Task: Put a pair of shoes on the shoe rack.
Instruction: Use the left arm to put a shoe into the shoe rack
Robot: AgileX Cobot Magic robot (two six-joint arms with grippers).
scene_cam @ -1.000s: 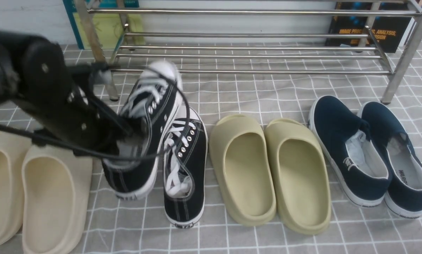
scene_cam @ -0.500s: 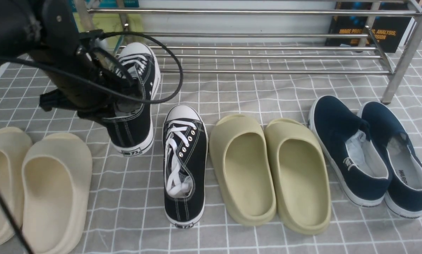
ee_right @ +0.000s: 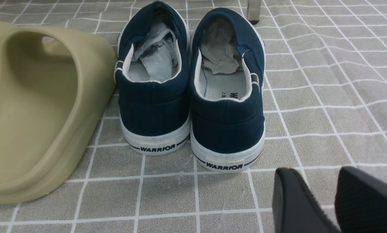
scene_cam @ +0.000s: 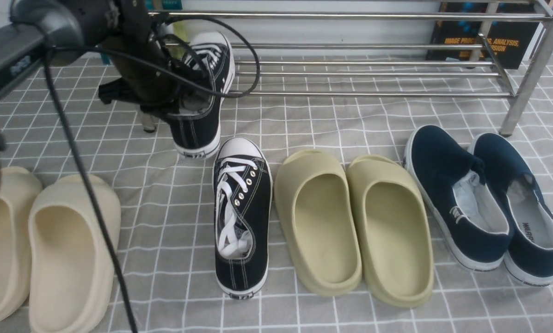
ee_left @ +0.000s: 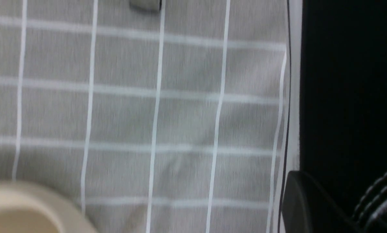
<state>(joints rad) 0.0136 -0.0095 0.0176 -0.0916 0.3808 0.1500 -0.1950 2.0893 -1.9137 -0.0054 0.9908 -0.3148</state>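
My left gripper [scene_cam: 184,97] is shut on one black canvas sneaker [scene_cam: 201,92] at its opening and holds it off the floor, white toe cap toward the shoe rack [scene_cam: 350,46], its toe over the rack's low front bars near the left leg. In the left wrist view the sneaker's black side [ee_left: 348,97] fills the edge beside one finger [ee_left: 298,204]. The other black sneaker [scene_cam: 242,212] lies flat on the checked cloth, toe toward the rack. My right gripper [ee_right: 316,174] is open and empty, low over the cloth in front of the navy slip-ons [ee_right: 190,84].
Cream slippers [scene_cam: 50,249] lie at the front left, one also in the left wrist view [ee_left: 18,207]. Olive slippers [scene_cam: 355,226] and navy slip-ons [scene_cam: 484,203] lie to the right of the floor sneaker. Books [scene_cam: 489,41] stand behind the rack. The rack's right leg [scene_cam: 526,88] stands near the navy pair.
My left gripper has lifted the black sneaker away from its mate and carried it forward and to the right, up to the rack's left end. The floor sneaker has stayed put.
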